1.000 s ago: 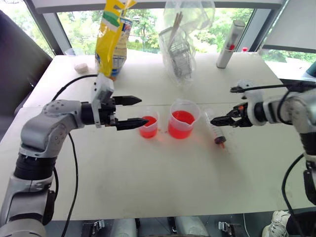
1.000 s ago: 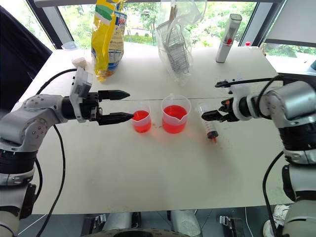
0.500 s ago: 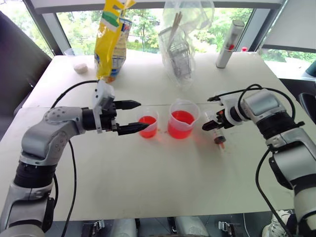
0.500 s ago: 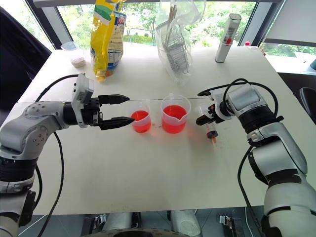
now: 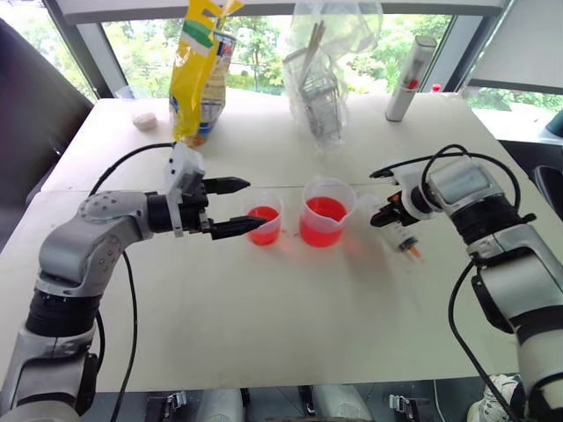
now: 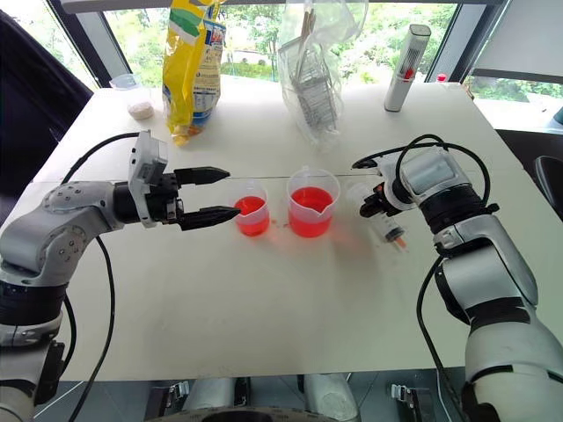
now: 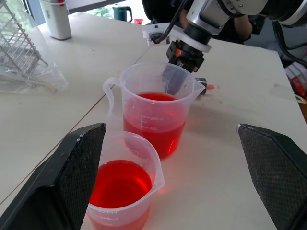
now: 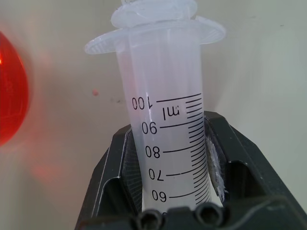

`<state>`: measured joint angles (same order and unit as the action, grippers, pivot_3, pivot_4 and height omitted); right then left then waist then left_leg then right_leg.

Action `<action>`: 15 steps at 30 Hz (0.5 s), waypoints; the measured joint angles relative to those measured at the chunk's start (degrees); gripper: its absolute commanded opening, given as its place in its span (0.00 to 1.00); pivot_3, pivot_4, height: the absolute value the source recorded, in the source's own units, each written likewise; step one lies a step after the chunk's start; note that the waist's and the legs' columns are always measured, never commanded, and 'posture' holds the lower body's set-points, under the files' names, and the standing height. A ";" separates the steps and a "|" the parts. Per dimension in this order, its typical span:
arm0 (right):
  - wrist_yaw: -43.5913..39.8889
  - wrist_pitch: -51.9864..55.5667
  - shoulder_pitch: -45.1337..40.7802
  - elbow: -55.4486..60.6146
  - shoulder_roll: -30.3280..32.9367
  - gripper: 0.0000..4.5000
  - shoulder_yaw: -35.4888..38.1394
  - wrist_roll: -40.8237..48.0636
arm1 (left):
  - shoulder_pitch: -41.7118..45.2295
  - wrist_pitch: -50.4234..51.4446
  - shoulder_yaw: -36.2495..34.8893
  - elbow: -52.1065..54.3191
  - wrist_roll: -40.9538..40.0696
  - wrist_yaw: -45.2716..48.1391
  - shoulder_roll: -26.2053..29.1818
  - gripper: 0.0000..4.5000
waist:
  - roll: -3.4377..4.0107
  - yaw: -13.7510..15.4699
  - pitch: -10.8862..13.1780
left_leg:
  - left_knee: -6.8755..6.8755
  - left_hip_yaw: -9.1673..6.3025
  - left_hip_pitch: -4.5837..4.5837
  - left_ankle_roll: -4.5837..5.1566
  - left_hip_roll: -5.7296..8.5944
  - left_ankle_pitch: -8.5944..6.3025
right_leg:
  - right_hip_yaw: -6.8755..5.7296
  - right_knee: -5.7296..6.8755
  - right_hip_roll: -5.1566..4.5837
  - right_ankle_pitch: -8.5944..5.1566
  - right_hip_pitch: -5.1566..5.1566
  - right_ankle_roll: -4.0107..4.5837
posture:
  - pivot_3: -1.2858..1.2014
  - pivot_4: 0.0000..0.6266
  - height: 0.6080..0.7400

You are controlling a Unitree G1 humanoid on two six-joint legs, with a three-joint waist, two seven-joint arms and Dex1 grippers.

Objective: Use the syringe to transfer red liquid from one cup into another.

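Syringe (image 8: 165,120) lies on the worktop (image 5: 281,308) near its middle, clamped at the barrel by the right gripper (image 5: 387,216), just beside the larger beaker (image 5: 326,212) of red liquid (image 5: 324,211). Left gripper (image 5: 236,207) stands wide above and beside the smaller cup (image 5: 264,220).

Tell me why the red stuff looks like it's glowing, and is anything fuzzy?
In the right eye view, window daylight shines through the red liquid, tinting the table beside it. In the right wrist view, a cup is a fuzzy red blob; the syringe scale stays sharp.
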<state>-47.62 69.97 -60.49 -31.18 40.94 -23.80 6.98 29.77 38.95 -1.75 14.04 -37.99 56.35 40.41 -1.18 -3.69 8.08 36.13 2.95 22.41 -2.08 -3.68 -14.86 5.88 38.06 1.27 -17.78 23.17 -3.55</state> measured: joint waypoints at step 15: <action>20.07 -21.33 14.39 47.75 -20.18 0.32 38.91 14.11 | 16.31 -5.37 3.08 -16.31 3.84 7.26 -4.26 1.00 | 0.00 -0.08 -0.05 | 0.01 -0.10 -0.05 -0.03 0.00 0.02 | -0.08 0.06 0.18 0.03 -0.10 0.03 | 0.52 0.24 0.99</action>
<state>-27.55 48.64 -46.10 16.57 20.76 15.11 21.09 46.08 33.59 1.33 -2.27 -34.16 63.61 36.15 -1.18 -3.77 8.03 36.14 2.86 22.36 -2.11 -3.69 -14.85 5.80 38.11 1.45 -17.76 23.08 -3.52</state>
